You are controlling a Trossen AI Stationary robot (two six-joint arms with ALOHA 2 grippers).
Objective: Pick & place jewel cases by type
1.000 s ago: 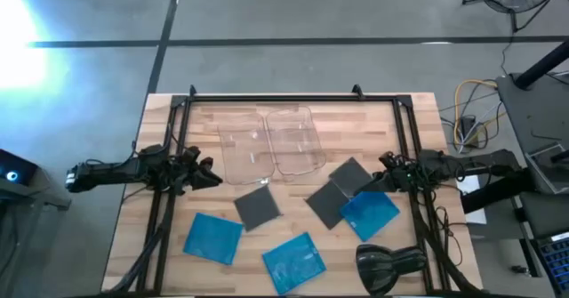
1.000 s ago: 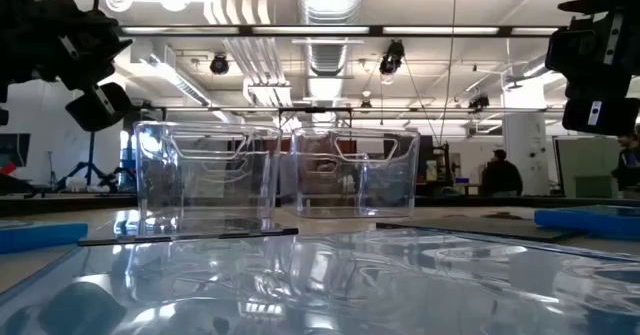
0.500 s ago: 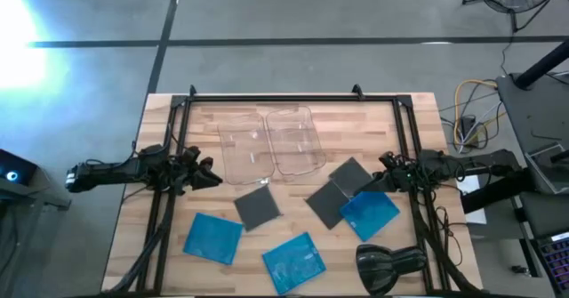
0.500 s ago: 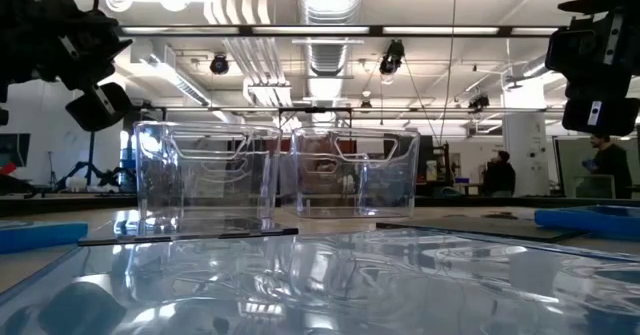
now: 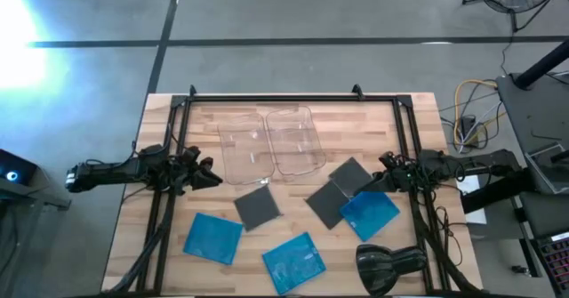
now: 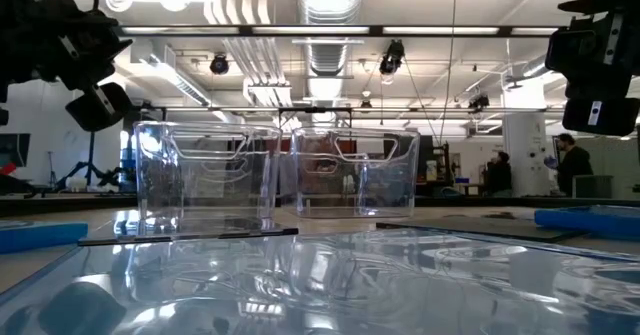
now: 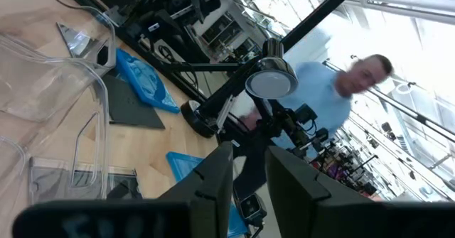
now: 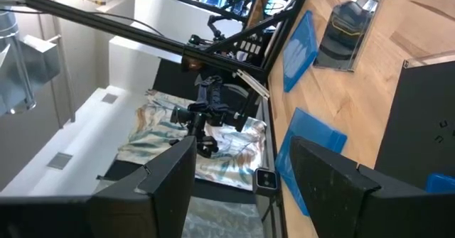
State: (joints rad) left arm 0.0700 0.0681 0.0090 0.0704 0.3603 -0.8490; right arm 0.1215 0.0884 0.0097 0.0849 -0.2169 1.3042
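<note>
Nearby, two clear trays (image 5: 268, 143) stood empty beside my grippers, left (image 5: 213, 179) and right (image 5: 375, 181) (both spread, holding nothing). Blue jewel cases (image 5: 213, 237) and grey ones (image 5: 258, 207) lay flat.

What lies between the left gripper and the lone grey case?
Only bare table lies between the left gripper and the grey case, as the high view shows.

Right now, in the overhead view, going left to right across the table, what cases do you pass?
Blue case at front left → lone dark case → blue case at front middle → dark case → blue case on the right. Another dark case overlaps those two, so I leave it out.
</note>
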